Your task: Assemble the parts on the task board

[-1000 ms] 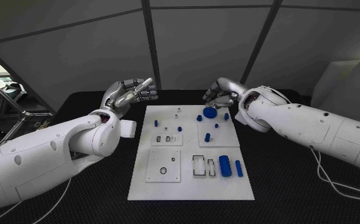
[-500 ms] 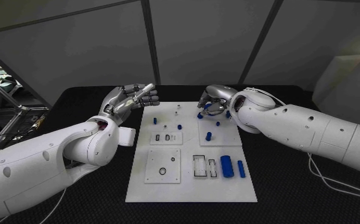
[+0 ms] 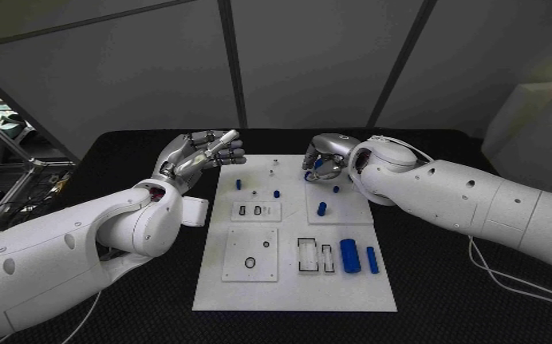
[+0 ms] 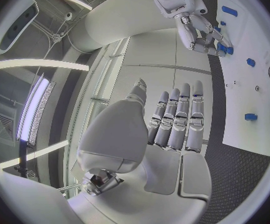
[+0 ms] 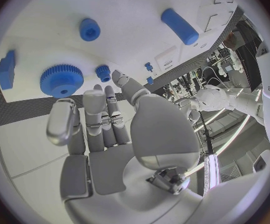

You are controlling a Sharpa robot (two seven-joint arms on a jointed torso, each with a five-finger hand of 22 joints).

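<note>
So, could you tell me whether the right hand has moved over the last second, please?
Yes. The right hand has come down over the task board's far edge, closing over the small blue gear.

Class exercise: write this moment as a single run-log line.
left robot hand: raised beside board, holding nothing | right robot hand: at small gear, grip unclear | cylinders: loose on board

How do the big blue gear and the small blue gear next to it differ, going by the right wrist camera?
The large blue toothed gear is much wider than the small blue toothed gear. The large one lies clear of the right hand, while the small one sits right at its fingertips; contact cannot be told. The large gear's centre hole is plain; the small one's is hard to make out. Both are blue, toothed and on the white task board.
</note>
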